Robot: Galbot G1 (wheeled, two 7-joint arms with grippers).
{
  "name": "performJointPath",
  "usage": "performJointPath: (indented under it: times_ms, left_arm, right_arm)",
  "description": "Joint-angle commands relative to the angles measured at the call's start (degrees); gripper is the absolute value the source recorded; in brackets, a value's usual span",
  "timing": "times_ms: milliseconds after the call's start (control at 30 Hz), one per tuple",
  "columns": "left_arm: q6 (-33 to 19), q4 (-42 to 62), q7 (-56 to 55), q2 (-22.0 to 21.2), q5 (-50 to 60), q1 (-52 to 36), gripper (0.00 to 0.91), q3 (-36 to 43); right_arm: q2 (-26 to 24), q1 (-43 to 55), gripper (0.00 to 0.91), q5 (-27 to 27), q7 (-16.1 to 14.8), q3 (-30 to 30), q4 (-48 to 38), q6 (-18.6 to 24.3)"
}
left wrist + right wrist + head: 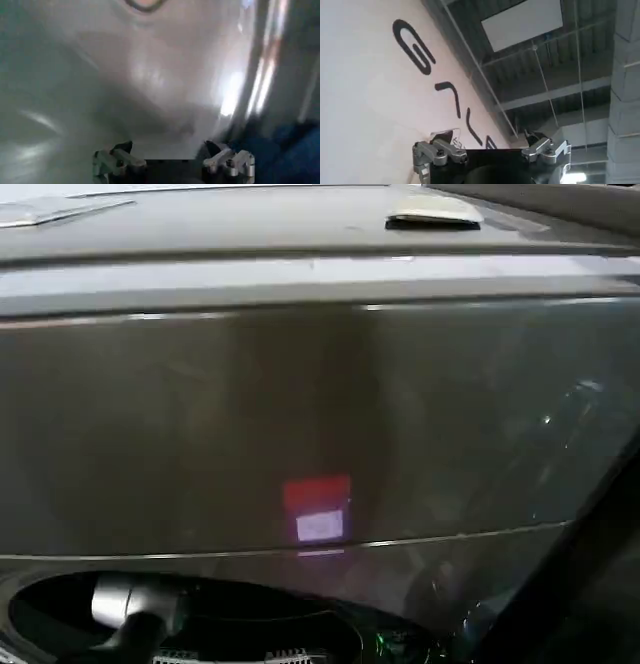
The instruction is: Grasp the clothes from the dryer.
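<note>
At 6 o'clock in the head view we see the dark porthole (190, 624) of the dryer (300, 414), with a silver arm link (125, 604) reaching into it at about 7 o'clock. Above the porthole rises the dryer's bronze-brown front panel, which carries a red-and-white reflection (318, 509) just below centre. At 1 o'clock, on the machine's top, lies a small flat pale object (433, 214).

In the left wrist view we see the left gripper (170, 150) with its fingers spread wide and holding nothing, facing the shiny drum wall (150, 90). A dark blue garment (285, 150) lies just beside one fingertip.

In the right wrist view the right gripper (490, 145) is raised, fingers wide apart and empty, before a white wall with black lettering (435, 85) and a ceiling light panel (522, 22) beyond.
</note>
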Motion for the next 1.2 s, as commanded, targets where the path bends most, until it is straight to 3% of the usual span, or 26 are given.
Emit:
performJointPath:
  times_ms: [33, 667, 1133, 1167, 1200]
  left_arm:
    - [-2.5, 9.1, 11.2, 0.2, 20.3, -6.5, 0.907, 3.0]
    - [-4.6, 13.0, 11.3, 0.3, 42.0, -8.5, 0.907, 6.9]
    - [-4.5, 14.3, 11.9, 0.3, 46.0, -8.0, 0.907, 7.7]
    - [-4.4, 14.4, 12.1, 0.3, 46.1, -7.9, 0.853, 7.7]
    - [-4.4, 14.5, 12.3, 0.3, 46.1, -7.8, 0.660, 7.7]
  right_arm:
    - [0.0, 0.1, 0.907, 0.0, 0.0, 0.0, 0.1, 0.0]
    - [0.1, 0.1, 0.907, 0.1, 0.1, 0.0, 0.3, 0.0]
    - [0.2, -0.1, 0.907, 0.2, 0.1, 0.0, 0.4, 0.0]
    - [0.2, -0.1, 0.907, 0.2, 0.1, 0.0, 0.3, 0.1]
    - [0.2, -0.1, 0.907, 0.2, 0.1, 0.0, 0.3, 0.1]
